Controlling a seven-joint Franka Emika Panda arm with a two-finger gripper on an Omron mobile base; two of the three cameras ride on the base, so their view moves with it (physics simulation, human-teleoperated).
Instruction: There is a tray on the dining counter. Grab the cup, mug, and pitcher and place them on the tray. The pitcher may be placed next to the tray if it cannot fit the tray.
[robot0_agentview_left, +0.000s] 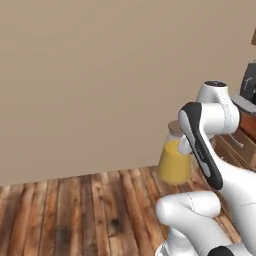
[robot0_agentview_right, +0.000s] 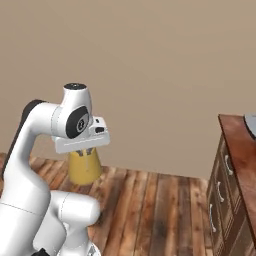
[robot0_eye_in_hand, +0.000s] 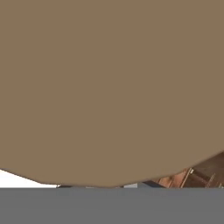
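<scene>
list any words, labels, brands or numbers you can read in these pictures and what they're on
None can be read.
Pitcher: no label or print on it.
Robot arm: faint grey marks on the dark strip of its link, too small and blurred to read.
Cabinet drawers: plain fronts with handles, no lettering.

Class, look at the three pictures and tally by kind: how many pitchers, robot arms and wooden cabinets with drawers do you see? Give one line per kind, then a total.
Pitcher: 1
Robot arm: 1
Wooden cabinet with drawers: 1
Total: 3
</scene>
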